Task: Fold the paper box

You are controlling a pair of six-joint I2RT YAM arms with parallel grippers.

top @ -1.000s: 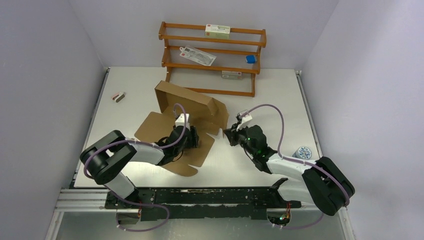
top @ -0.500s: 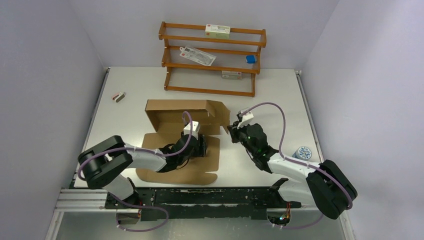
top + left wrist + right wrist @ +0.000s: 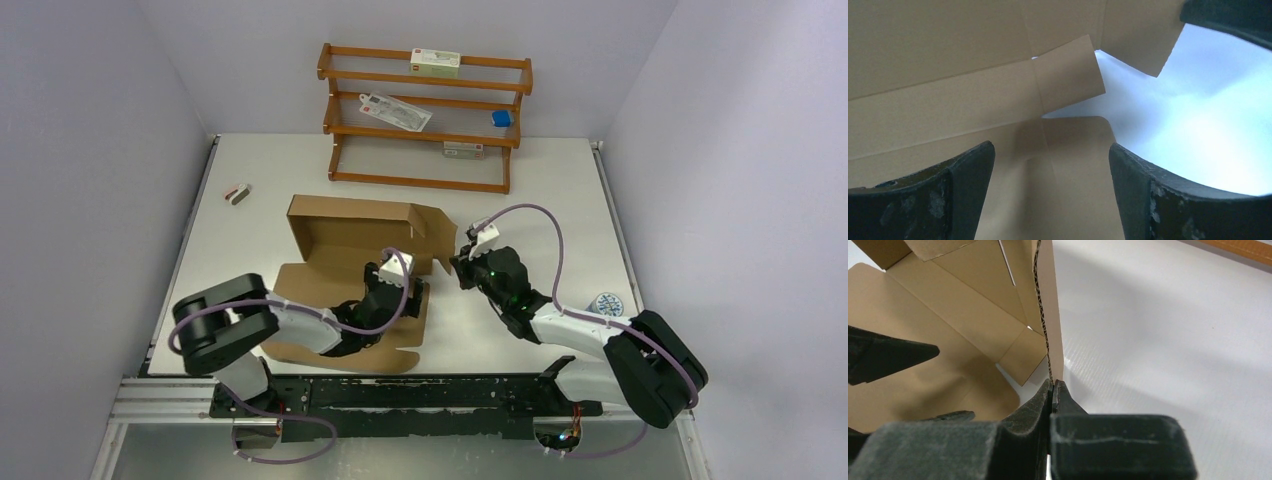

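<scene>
The paper box (image 3: 340,235) is a brown corrugated sheet in the middle of the table. Its back wall stands upright and its front panel lies flat toward me. My left gripper (image 3: 402,292) is open and low over the flat panel's right end; in the left wrist view (image 3: 1050,150) only cardboard (image 3: 948,100) lies between the spread fingers. My right gripper (image 3: 459,263) is at the box's upright right flap. In the right wrist view it (image 3: 1052,382) is shut, its tips pinching the lower edge of that flap (image 3: 1055,315).
An orange-brown wooden rack (image 3: 425,182) stands at the back, holding white cartons (image 3: 435,62) and a small blue thing (image 3: 501,118). A small pink and grey item (image 3: 237,193) lies at the far left. A round patterned item (image 3: 605,303) lies by the right arm.
The box has turned from a skewed angle to square with the table, and its flat panel has come nearer. My left gripper moved right and nearer over the panel. My right gripper barely shifted.
</scene>
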